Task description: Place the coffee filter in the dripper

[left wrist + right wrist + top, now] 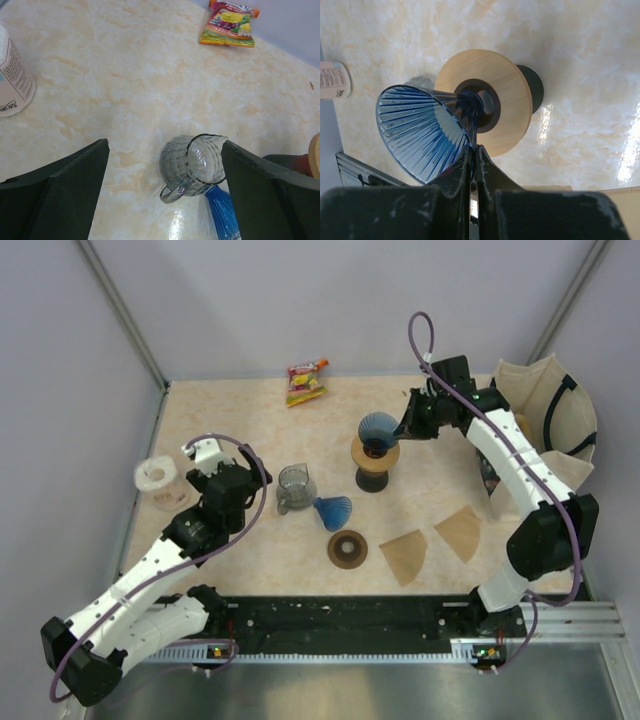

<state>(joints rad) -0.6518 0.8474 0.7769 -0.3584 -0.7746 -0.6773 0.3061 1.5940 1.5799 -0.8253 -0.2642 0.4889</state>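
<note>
A blue ribbed glass dripper [378,429] sits tilted on a wooden ring [375,453] atop a black stand [373,480]. My right gripper [406,427] is shut on the dripper's rim. In the right wrist view the fingertips [468,152] pinch the rim of the dripper [420,131] above the wooden ring [507,107]. Two brown paper coffee filters [405,555] [460,532] lie flat on the table near the front right. My left gripper [245,485] is open and empty, just left of a glass pitcher [195,162]. It also shows in the left wrist view [165,145].
A second blue dripper [333,510] lies on its side beside the pitcher [295,488]. A dark brown ring [347,549] lies in front of it. A white container [160,480] stands at the left, a snack packet [306,382] at the back, a cloth bag [548,410] at the right.
</note>
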